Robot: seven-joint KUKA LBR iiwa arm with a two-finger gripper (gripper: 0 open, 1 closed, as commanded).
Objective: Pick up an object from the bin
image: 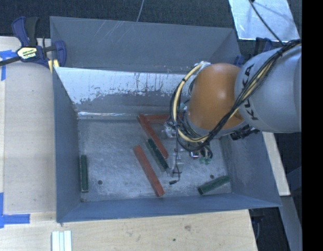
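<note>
My gripper (176, 172) hangs below the arm's wrist, low over the bin floor in its right-middle part. Just to its left lies a dark green stick (157, 153), slanting from upper left to lower right. A red-brown stick (149, 171) lies parallel to it, a little further left, with its lower end near the front wall. Another red-brown stick (152, 127) runs from the back of the floor towards the gripper, and its near end is beside the dark green stick. Nothing shows held in the gripper.
A green stick (214, 184) lies at the front right of the floor, right of the gripper. Another green stick (83, 172) lies along the left wall. The arm and its orange cover hide the right back part of the bin.
</note>
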